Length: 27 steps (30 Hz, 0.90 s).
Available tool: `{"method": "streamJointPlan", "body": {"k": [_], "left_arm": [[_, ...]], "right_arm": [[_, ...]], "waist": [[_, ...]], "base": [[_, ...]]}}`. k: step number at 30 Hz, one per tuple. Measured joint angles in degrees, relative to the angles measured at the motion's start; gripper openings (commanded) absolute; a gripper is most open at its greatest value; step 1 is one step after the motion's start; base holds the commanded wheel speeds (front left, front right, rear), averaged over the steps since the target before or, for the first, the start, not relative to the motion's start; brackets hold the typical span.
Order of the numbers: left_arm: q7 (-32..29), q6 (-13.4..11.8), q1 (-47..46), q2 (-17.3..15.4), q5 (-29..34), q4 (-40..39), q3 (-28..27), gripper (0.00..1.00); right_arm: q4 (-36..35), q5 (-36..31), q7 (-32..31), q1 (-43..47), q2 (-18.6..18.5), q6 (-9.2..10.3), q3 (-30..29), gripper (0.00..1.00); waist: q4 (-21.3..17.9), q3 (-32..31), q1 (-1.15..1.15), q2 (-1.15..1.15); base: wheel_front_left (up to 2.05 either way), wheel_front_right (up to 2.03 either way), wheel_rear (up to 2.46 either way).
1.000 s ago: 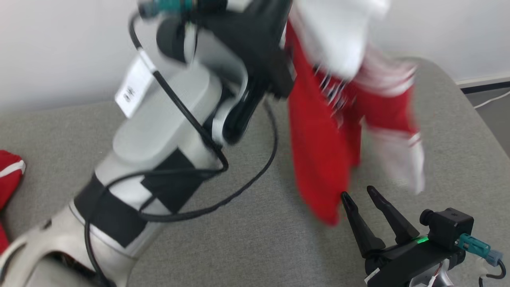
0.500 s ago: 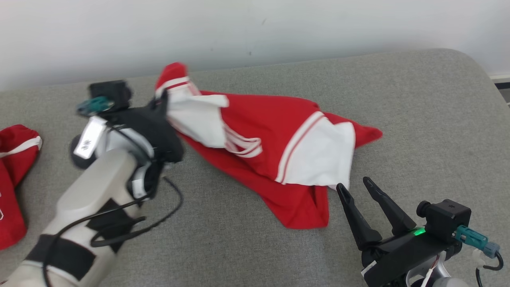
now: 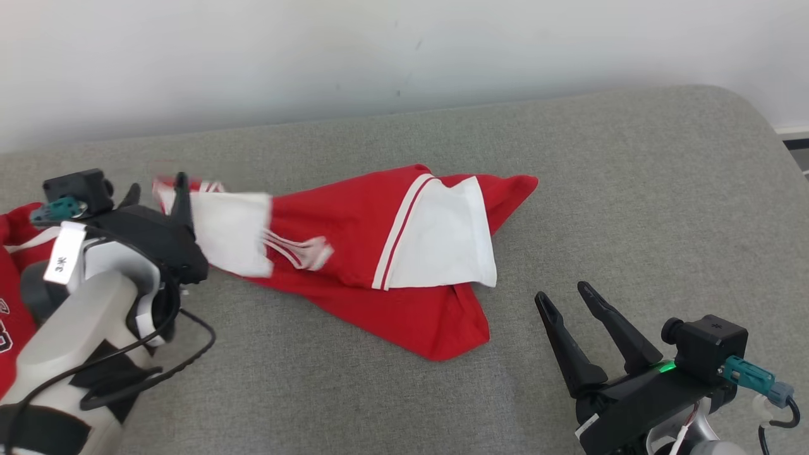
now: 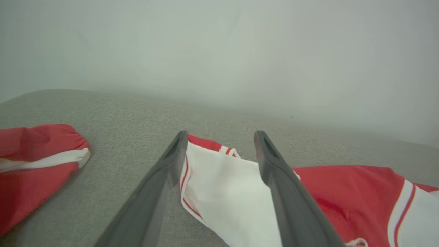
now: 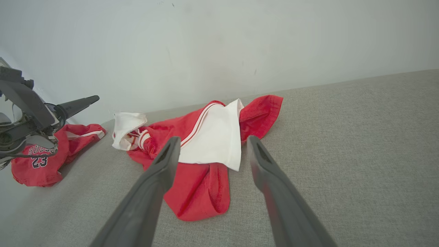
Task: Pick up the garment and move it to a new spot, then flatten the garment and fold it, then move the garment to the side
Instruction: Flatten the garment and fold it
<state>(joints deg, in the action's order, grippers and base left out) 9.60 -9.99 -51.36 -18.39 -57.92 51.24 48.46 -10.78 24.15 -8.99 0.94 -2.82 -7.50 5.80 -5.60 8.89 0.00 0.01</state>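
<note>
Evidently placed, the garment (image 3: 354, 246) lies crumpled; flattening is next. The left gripper (image 3: 157, 187) gapes astride its white end, the right gripper (image 3: 562, 294) open nearby: each needs a corner.

The red cloth garment (image 3: 341, 234) with white panels and striped red-and-white trim lies crumpled, partly folded over itself, on the grey fabric surface (image 3: 632, 189). It stretches left to right. One white panel lies on top towards its right, another bunches at its left end, and a red corner points near.
</note>
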Motion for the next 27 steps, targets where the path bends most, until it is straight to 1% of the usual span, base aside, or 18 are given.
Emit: {"method": "streamJointPlan", "body": {"k": [4,6,7,9,10,12,15,19,21,27], "left_arm": [[-0.1,0.0,0.3,-1.7,0.6,-0.5,0.6,1.00],[-1.5,0.9,0.2,-1.6,1.6,-2.2,2.1,1.00],[-2.6,1.6,0.1,-1.3,2.3,-3.4,3.1,1.00],[-5.2,2.2,-0.6,-0.5,3.6,-6.0,5.6,1.00],[-6.7,3.0,-0.9,-0.1,4.1,-7.5,6.7,1.00],[-9.4,3.3,-1.6,0.6,5.8,-10.4,9.4,1.00],[-14.7,4.5,-1.9,2.3,7.4,-15.0,13.6,1.00],[-19.7,4.4,-1.6,3.4,9.3,-19.8,17.7,1.00],[-21.5,3.7,-0.9,3.6,9.6,-21.2,19.0,1.00],[-25.3,2.5,0.1,2.6,11.2,-23.5,21.8,1.00]], "right_arm": [[-0.2,-0.1,-0.1,0.6,0.0,0.00,-0.5,1.00],[-0.3,-0.1,-0.2,1.1,0.0,0.00,-1.0,1.00],[-0.4,-0.1,-0.2,1.2,0.0,0.00,-1.3,1.00],[-0.6,-0.1,-0.5,1.4,0.0,0.00,-1.6,1.00],[-0.6,-0.1,-0.6,1.5,0.0,0.00,-1.7,1.00],[-0.8,-0.1,-0.6,1.6,0.0,0.00,-1.7,1.00],[-0.9,-0.1,-0.7,1.6,0.0,0.00,-1.4,1.00],[-1.0,0.0,-0.6,1.5,0.0,0.00,-1.0,1.00],[-0.9,0.1,-0.5,1.4,0.0,0.00,-1.0,1.00],[-0.4,0.5,0.3,0.8,0.0,0.00,-0.9,1.00]], "waist": [[0.2,-0.7,-0.01,0.00],[0.6,-1.0,0.00,0.00],[0.8,-1.1,0.00,0.00],[1.3,-1.3,0.00,0.00],[1.5,-1.4,0.00,0.00],[1.7,-1.5,-0.01,0.00],[1.7,-1.5,0.00,0.00],[0.9,-1.1,0.00,0.00],[0.4,-0.8,0.00,0.00],[-1.5,0.4,0.00,0.00]], "base": [[0.00,0.00,0.00],[0.00,0.00,0.00],[0.00,0.00,0.00],[0.00,0.00,0.00],[0.00,0.00,0.00],[0.00,0.00,0.00],[0.00,0.00,0.00],[0.00,0.00,0.00],[0.00,0.00,0.00],[0.00,0.00,0.00]]}}
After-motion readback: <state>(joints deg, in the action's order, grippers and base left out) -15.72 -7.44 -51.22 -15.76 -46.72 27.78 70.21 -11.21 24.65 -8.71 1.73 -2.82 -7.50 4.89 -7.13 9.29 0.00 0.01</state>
